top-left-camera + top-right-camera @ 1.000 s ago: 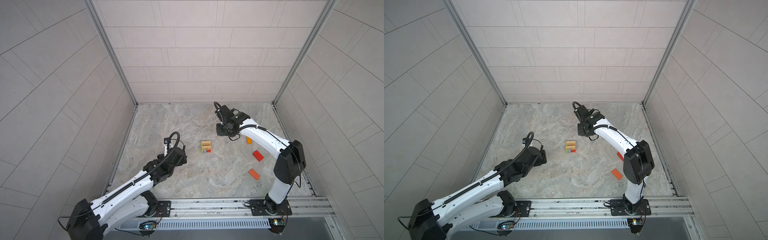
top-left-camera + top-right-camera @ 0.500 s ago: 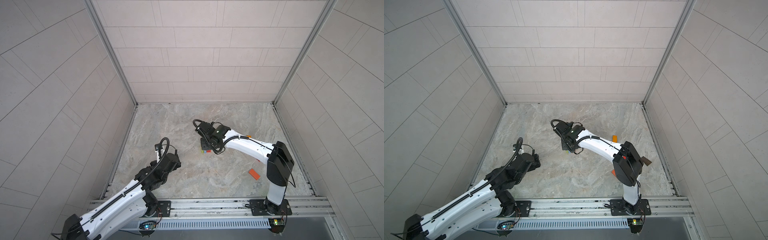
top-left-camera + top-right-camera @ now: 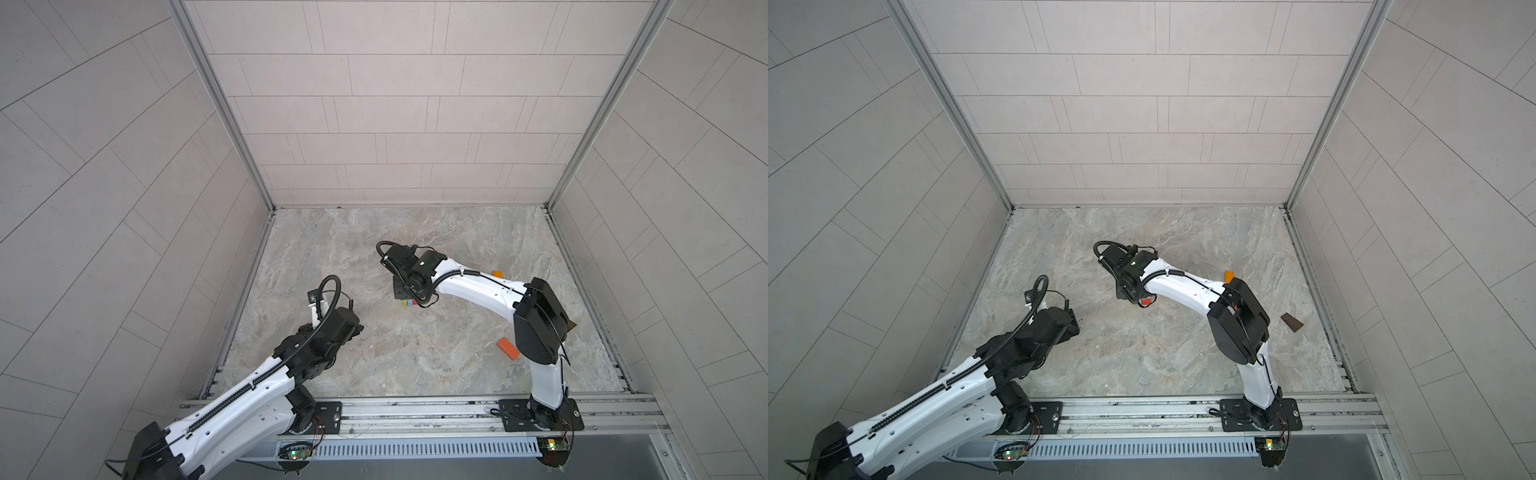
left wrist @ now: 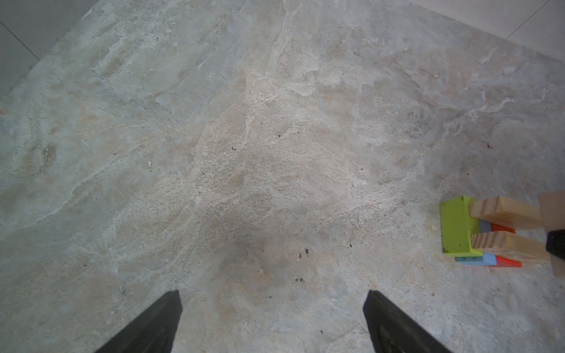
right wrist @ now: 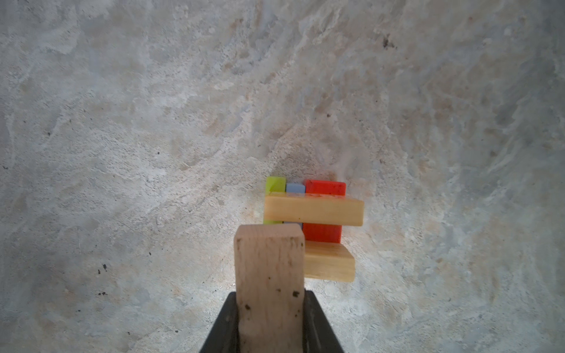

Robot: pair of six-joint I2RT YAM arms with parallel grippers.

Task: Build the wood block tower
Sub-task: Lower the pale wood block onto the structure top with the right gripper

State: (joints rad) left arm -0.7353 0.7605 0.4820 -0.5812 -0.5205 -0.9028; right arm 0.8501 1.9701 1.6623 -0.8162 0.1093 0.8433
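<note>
Marbled desk, tiled booth: right hand holds a tan plank at the tower.
Right hand is closed narrowly on the plank's long edges near the middle; one end overlaps the tower's green side, contact not discernible. Tower stands mid-desk: three base planks (green, blue, red) side by side, two cross planks over them, spaced apart. Left hand is wide, empty, above bare desk. Loose orange plank and brown plank lie beside the right arm. Judged handling: light, rigid, smooth wood; unglued layers shift easily. Grip across the width, lower level, release gently.
</note>
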